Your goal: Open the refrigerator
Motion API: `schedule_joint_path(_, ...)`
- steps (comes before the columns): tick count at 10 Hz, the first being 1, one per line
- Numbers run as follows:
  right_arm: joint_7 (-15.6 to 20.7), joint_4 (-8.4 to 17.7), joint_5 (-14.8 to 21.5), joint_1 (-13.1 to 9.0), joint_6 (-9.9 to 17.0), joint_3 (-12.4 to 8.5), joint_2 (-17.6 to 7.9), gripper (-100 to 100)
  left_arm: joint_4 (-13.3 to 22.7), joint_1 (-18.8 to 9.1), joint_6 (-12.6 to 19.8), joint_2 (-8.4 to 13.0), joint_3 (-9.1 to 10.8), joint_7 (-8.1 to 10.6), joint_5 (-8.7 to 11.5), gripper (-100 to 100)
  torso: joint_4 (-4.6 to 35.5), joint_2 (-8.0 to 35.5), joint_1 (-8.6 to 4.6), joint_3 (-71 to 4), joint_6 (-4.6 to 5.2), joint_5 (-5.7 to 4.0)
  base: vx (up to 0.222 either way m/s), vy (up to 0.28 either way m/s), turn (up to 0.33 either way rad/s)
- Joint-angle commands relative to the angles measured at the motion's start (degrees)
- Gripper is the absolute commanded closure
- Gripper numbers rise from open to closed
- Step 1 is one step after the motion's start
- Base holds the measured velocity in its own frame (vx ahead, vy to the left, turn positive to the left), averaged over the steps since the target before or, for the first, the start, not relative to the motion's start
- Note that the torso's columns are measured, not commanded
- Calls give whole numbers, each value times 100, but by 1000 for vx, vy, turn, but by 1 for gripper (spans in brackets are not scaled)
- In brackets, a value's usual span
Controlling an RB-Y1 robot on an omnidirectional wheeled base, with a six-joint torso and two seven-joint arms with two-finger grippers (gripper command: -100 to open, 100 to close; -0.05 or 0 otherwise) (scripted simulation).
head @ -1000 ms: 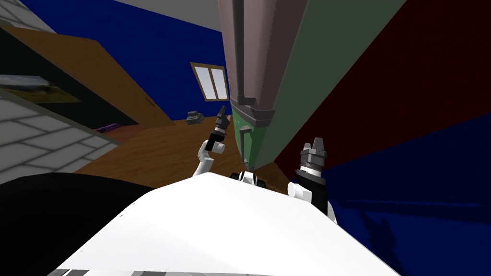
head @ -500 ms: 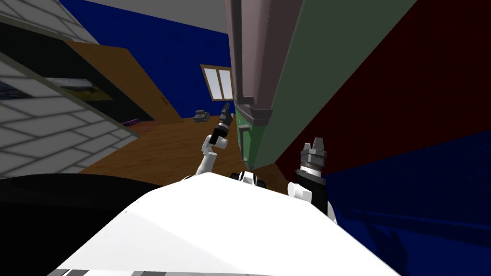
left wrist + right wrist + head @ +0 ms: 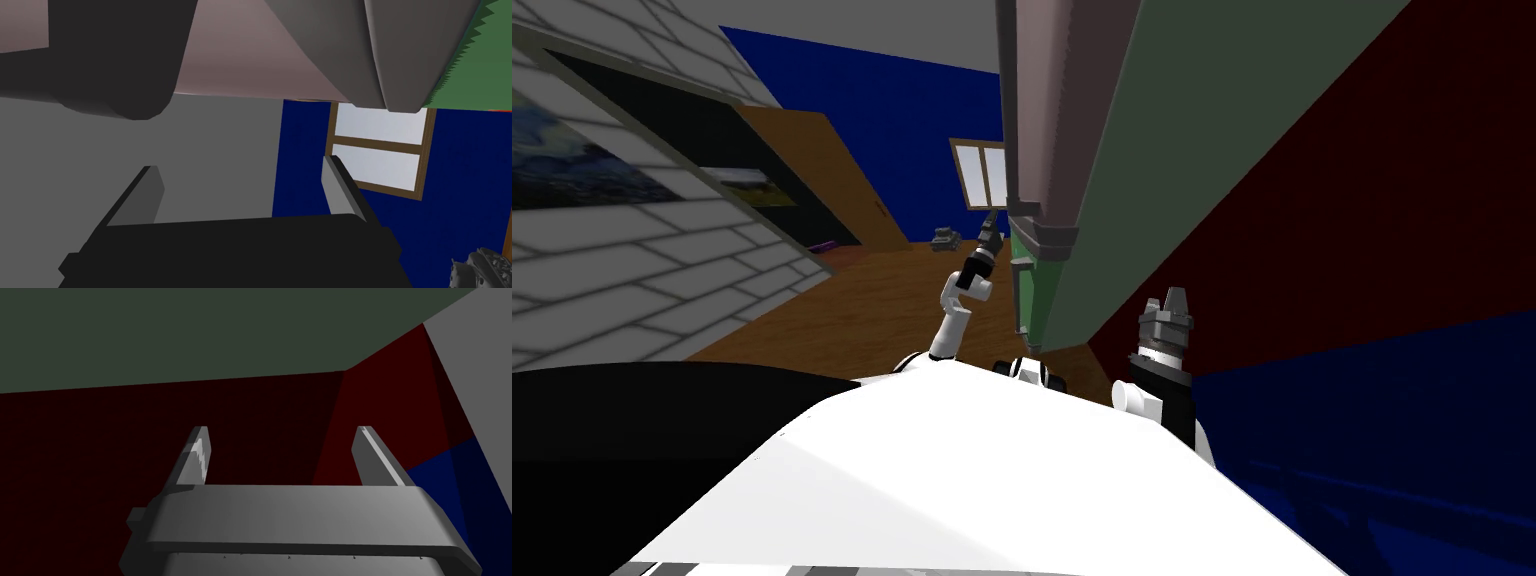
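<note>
Head view: refrigerator (image 3: 1152,150) is tall, with flat dull-green side and rounded mauve-grey front; left hand (image 3: 993,222) just beside its front edge, right hand (image 3: 1169,298) near its green side.
Left wrist view: fingers (image 3: 341,187) spread, holding nothing; the refrigerator's smooth rounded edge is near.
Right wrist view: fingers (image 3: 199,458) spread, empty; the refrigerator's flat green side is ahead, with free room between.

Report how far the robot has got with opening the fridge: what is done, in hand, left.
Done: the robot stands close to the fridge, with the left claw raised beside its grey-brown front. In hand: the approach; that claw is open, its fingers holding nothing. Left: gripping and pulling it open; no gap shows on the front. The right claw is open, low beside the green side.
</note>
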Motion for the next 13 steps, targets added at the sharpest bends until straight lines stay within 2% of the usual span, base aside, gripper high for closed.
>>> schedule_joint_path(1,0,0,0,0,0,0,0,0,190,-341,361,-42,-21,76,-105,-100,2,9,-11,5,1,-4,-49,-108,83)
schedule_joint_path(3,0,0,0,-1,0,1,0,0,434,-719,730,-98,-45,171,-234,-100,2,7,-2,5,1,-1,-59,-108,204)
schedule_joint_path(4,0,0,0,-1,0,0,0,0,434,-769,785,-98,-45,171,-234,-100,3,8,-5,5,0,-2,-40,-96,101)
schedule_joint_path(8,0,0,0,-1,0,1,0,0,876,-1483,1512,-227,-87,338,-462,-100,3,10,-13,6,3,-4,-58,-115,210)
schedule_joint_path(9,0,0,0,-1,0,1,0,0,876,-1525,1536,-227,-87,338,-462,-100,3,13,-12,9,9,-6,-49,-71,86)
schedule_joint_path(13,0,0,0,-1,0,0,0,0,1208,-2099,2105,-407,-119,465,-635,-100,4,10,-18,6,8,-8,-43,-70,163)
